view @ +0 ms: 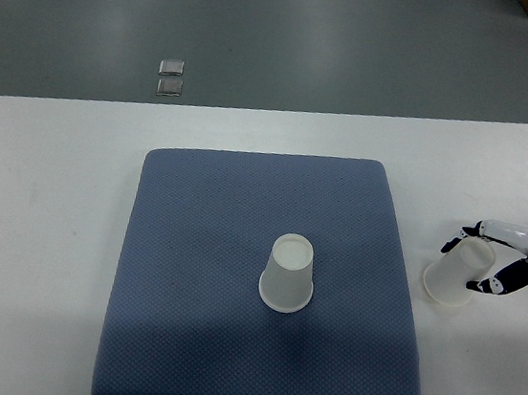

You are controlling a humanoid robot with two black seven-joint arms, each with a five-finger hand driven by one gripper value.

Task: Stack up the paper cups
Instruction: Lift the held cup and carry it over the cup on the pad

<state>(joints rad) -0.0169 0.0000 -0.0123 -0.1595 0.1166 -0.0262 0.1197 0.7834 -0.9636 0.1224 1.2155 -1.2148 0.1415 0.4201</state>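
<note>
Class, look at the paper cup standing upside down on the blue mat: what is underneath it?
The upside-down cup rests on the blue mat, which lies on the white table. Anything inside the cup is hidden by its walls.

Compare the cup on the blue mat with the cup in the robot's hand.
The cup on the mat stands upside down and free; the held cup is tilted, gripped by the right hand. The first sits on the blue mat; the second is over the bare white table. Both are plain white paper cups.
</note>
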